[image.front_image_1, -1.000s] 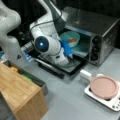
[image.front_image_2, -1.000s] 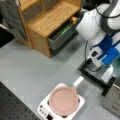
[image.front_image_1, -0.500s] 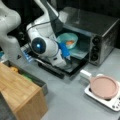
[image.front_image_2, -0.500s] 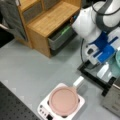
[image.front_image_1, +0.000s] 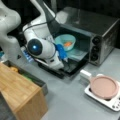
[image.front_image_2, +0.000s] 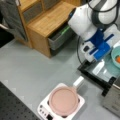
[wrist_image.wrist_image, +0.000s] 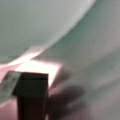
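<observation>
- Teal round bowl (image.front_image_1: 65, 42) with an orange piece (image.front_image_1: 67, 44) inside sits in the open steel toaster oven (image.front_image_1: 95, 30); in both front views it shows, (image.front_image_2: 117, 57) in one of them at the right edge.
- Blue-fingered pincer (image.front_image_1: 62, 53) reaches just beside the bowl's rim, above the lowered oven door (image.front_image_1: 72, 65); it stands slightly open.
- Pink round pan (image.front_image_2: 63, 100) rests on a white hotplate (image.front_image_2: 45, 108) on the grey bench (image.front_image_2: 30, 67).
- Wooden cabinet (image.front_image_2: 47, 20) stands well apart.

No text, label, brand or number can be read anywhere — the toaster oven's (image.front_image_1: 100, 32) knobs and the hotplate's (image.front_image_2: 46, 112) buttons show no legible marks.
</observation>
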